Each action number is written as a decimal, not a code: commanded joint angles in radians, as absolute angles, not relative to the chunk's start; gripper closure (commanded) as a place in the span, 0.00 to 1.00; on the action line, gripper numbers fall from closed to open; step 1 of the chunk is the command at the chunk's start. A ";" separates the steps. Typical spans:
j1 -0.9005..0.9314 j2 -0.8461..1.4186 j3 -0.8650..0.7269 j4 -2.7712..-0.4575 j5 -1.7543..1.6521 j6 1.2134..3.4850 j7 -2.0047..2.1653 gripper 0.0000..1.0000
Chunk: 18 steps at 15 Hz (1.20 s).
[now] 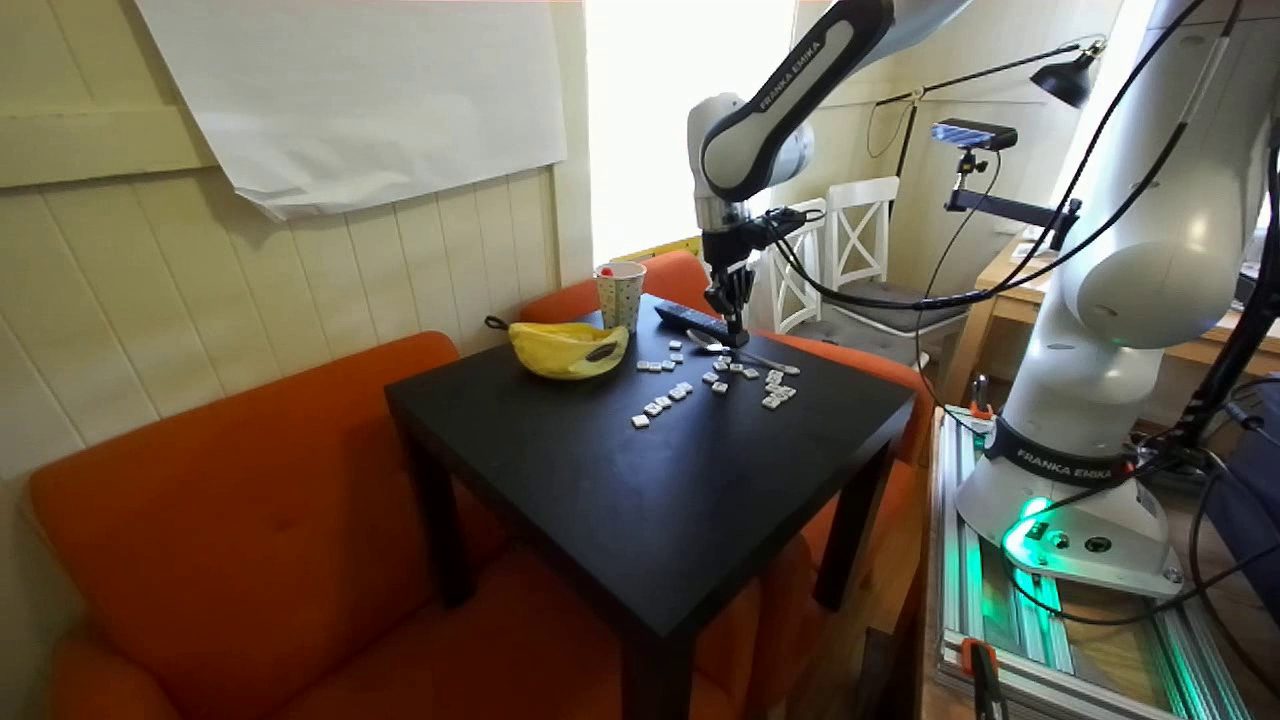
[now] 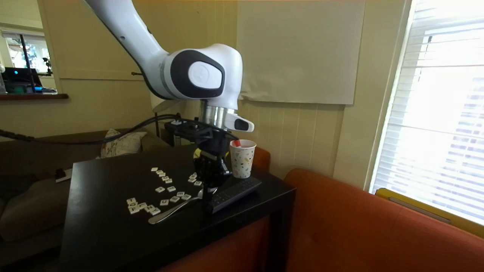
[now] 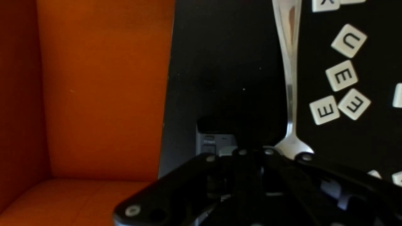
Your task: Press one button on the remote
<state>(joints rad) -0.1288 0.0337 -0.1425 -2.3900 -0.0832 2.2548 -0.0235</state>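
Observation:
The slim black remote (image 1: 688, 318) lies flat on the dark table (image 1: 600, 480) near the cup. In an exterior view (image 2: 240, 190) its rows of small buttons show. In the wrist view only its end (image 3: 216, 142) with a few buttons shows; the gripper hides the rest. My gripper points straight down at that end of the remote, as seen in both exterior views (image 1: 737, 335) (image 2: 207, 198). Its fingers (image 3: 253, 153) are together with nothing seen between them. The fingertips are at or just above the remote's end; I cannot tell whether they touch a button.
A metal spoon (image 3: 290, 72) lies right beside the remote, its bowl close to the fingers. Several white letter tiles (image 1: 660, 403) are scattered beyond it. A paper cup (image 2: 242, 158) and a yellow banana (image 1: 568, 350) stand nearby. Orange seats (image 3: 103, 88) border the table edge.

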 commanded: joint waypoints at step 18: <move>-0.130 0.143 -0.142 -2.346 -0.106 2.246 0.003 1.00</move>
<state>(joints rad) -0.1285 0.0612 -0.1434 -2.3679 -0.0943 2.2485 -0.0121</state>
